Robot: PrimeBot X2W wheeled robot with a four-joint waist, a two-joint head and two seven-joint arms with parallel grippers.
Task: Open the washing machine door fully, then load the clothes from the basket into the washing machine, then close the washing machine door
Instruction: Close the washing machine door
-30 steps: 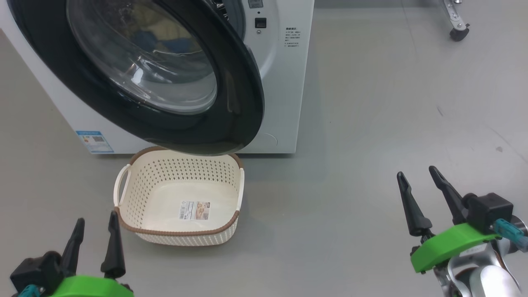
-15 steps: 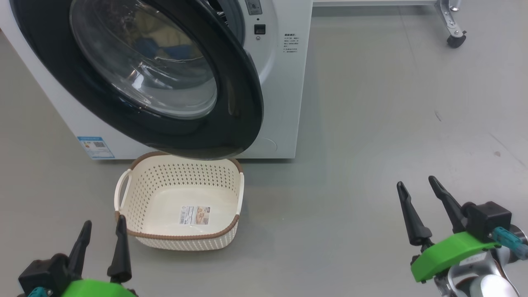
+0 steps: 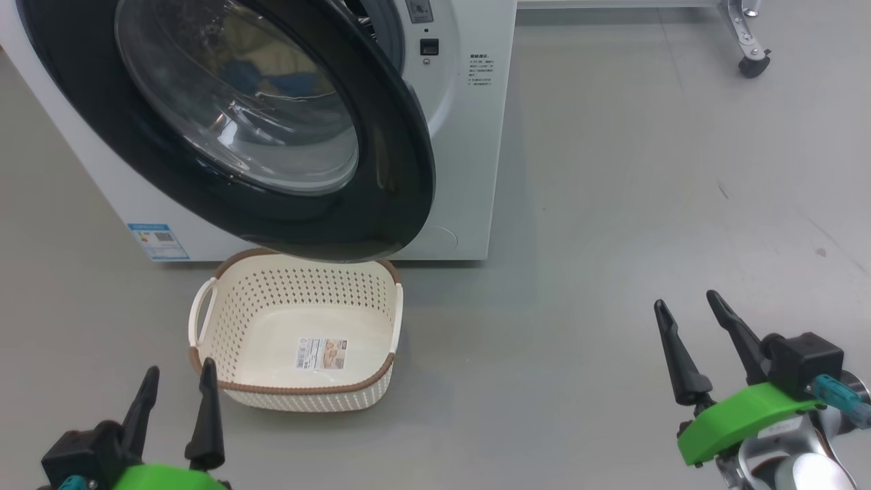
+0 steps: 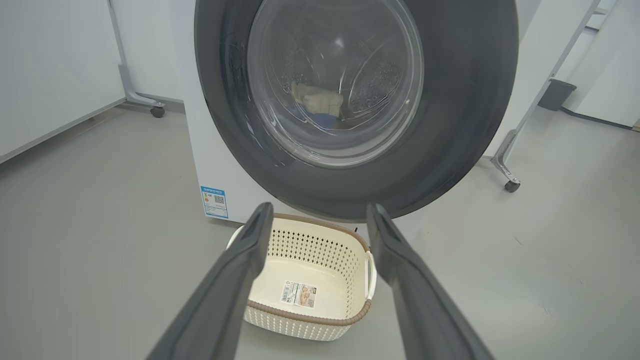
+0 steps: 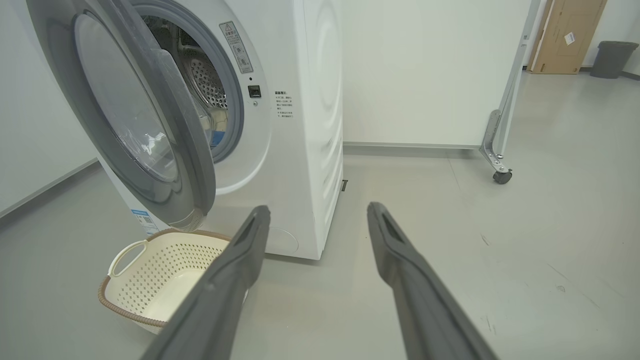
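Currently, with the clothes [image 4: 317, 100] in the drum [image 5: 202, 75], the washing machine door [image 3: 395, 170] ajar over the basket [image 3: 306, 289], and left gripper [image 3: 180, 367] and right gripper [image 3: 685, 299] both spread and empty, a glancing push may leave the door unlatched.

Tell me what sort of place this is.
Probably a lab or test room, not a home laundry: the washing machine stands on a grey floor, flanked by white partition panels on castors, with a cardboard box propped beyond.
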